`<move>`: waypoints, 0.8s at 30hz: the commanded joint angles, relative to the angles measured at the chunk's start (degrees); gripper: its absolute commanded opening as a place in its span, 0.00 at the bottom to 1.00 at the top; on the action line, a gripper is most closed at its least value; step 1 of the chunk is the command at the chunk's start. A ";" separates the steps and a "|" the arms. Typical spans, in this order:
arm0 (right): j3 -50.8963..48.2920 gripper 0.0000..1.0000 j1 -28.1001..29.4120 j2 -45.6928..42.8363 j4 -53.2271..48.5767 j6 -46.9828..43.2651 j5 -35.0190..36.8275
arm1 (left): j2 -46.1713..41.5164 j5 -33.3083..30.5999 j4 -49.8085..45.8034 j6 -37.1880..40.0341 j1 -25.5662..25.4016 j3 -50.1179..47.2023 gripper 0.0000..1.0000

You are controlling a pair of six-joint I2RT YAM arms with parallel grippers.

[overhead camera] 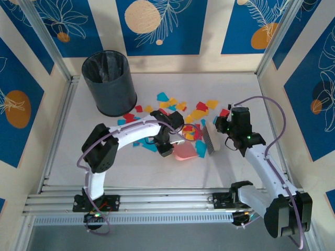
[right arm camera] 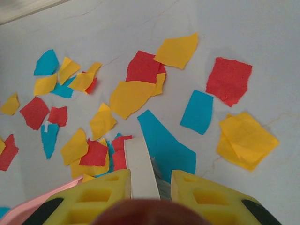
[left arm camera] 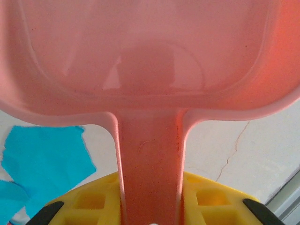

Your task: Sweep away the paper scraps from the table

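Table point(overhead camera: 157, 175): many scraps point(overhead camera: 198, 113), one dustpan point(overhead camera: 184, 151), one brush point(overhead camera: 211, 137).

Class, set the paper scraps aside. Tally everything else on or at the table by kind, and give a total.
Waste bin: 1
Dustpan: 1
Brush: 1
Robot arms: 2 (left arm, right arm)
Total: 5
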 commanded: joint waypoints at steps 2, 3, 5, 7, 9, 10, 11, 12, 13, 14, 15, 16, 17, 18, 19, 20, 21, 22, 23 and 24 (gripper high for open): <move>0.95 0.00 1.01 1.96 -0.52 -0.97 -4.84 | 2.20 -0.30 0.12 0.96 -0.76 1.95 0.00; 1.19 0.00 1.14 2.30 -0.55 -1.26 -5.26 | 2.22 -0.32 0.38 0.94 -0.83 2.08 0.00; 2.13 0.00 1.56 3.31 -0.48 -1.72 -6.44 | 2.65 -0.82 0.91 0.76 -0.75 2.39 0.00; 3.15 0.00 2.15 4.18 -0.48 -2.28 -7.34 | 2.83 -1.01 1.49 0.66 -0.75 2.69 0.00; 4.08 0.00 2.85 5.07 -0.56 -2.84 -7.86 | 2.95 -1.78 2.20 0.28 -0.75 2.74 0.00; 4.65 0.00 3.40 5.42 -0.64 -3.15 -7.87 | 2.96 -1.97 2.44 0.27 -0.76 2.82 0.00; 5.17 0.00 3.94 5.62 -0.71 -3.47 -7.70 | 3.00 -2.20 2.61 0.21 -0.75 2.77 0.00; 5.63 0.00 4.41 5.70 -0.74 -3.67 -7.55 | 2.92 -2.42 2.71 0.13 -0.75 2.80 0.00; 6.08 0.00 4.90 5.63 -0.71 -3.81 -7.35 | 2.95 -2.59 2.79 -0.01 -0.75 2.74 0.00; 6.65 0.00 5.25 5.63 -0.87 -3.97 -7.18 | 2.91 -2.82 2.93 -0.08 -0.79 2.74 0.00; 7.15 0.00 5.68 5.63 -1.04 -4.02 -7.02 | 2.81 -3.03 3.08 -0.22 -0.75 2.53 0.00; 7.77 0.00 5.98 5.59 -1.46 -4.14 -6.57 | 2.66 -3.13 3.04 -0.31 -0.74 2.48 0.00; 8.31 0.00 6.60 5.47 -1.93 -4.20 -5.93 | 2.57 -3.13 3.04 -0.32 -0.68 2.40 0.00; 8.62 0.00 6.93 5.25 -2.26 -4.27 -5.41 | 2.39 -3.29 3.08 -0.37 -0.66 2.26 0.00; 8.86 0.00 7.44 5.02 -2.47 -4.25 -4.96 | 2.19 -3.48 3.04 -0.39 -0.66 2.06 0.00; 9.12 0.00 7.74 4.76 -2.67 -4.22 -4.80 | 1.86 -3.62 3.04 -0.38 -0.66 1.90 0.00; 9.13 0.00 8.01 4.44 -2.76 -4.31 -4.79 | 1.58 -3.74 3.11 -0.30 -0.66 1.65 0.00; 9.27 0.00 8.31 3.94 -2.76 -4.33 -4.64 | 1.13 -3.90 3.20 -0.30 -0.66 1.17 0.00; 9.34 0.00 8.44 3.56 -2.85 -4.24 -4.57 | 0.58 -3.98 3.26 -0.23 -0.66 0.74 0.00; 9.42 0.00 8.54 3.16 -2.98 -4.28 -4.77 | 0.18 -4.26 3.39 -0.20 -0.55 0.27 0.00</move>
